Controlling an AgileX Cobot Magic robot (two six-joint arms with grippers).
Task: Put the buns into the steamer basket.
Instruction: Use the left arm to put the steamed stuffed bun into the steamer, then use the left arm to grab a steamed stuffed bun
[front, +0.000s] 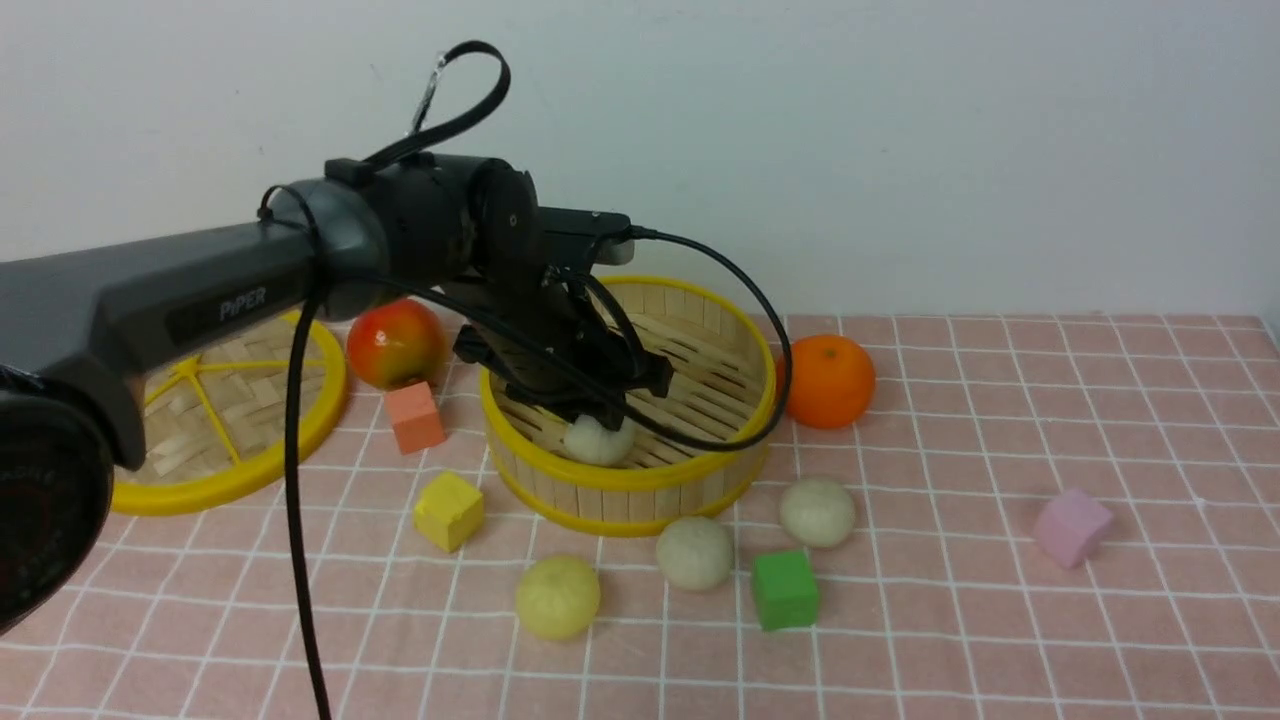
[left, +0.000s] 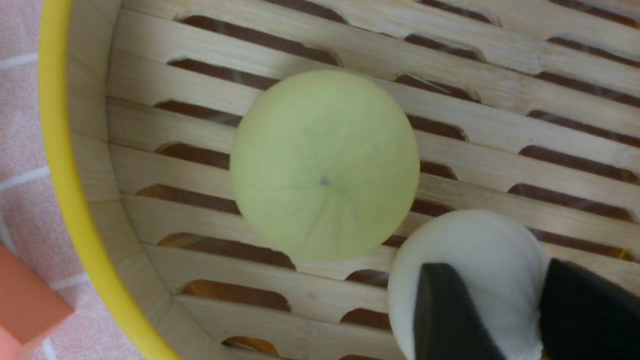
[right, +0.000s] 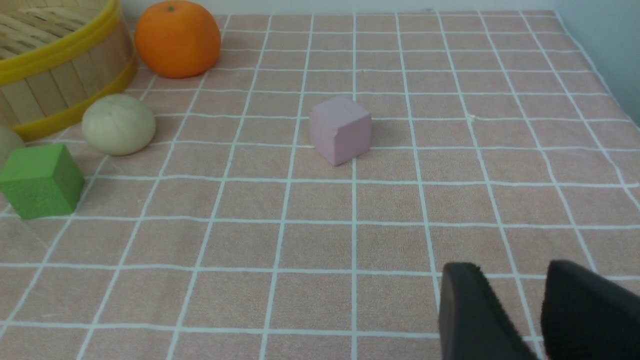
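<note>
Left arm, dark grey casing, lettered "PiPER" in white. Left gripper (front: 600, 418), black, lowered inside the round bamboo steamer basket (front: 640, 492) with slat wall, slatted floor and yellow rims; its fingers are opening at a smooth off-white dome bun (left: 475, 250) at the basket's near wall. Contents of basket: that bun, plus one matte pale yellow bun (left: 325, 165) with faint radial creases, resting on the slats just beside it. Outside, in front of the basket on the pink checked cloth (front: 1000, 640): one pale yellow bun (front: 557, 597) and two off-white buns (front: 695, 552) (front: 817, 512). Glossy orange fruit (front: 826, 380) just right of the basket. Right gripper (right: 537, 310), well right of the basket: black fingers slightly apart, nothing between them.
</note>
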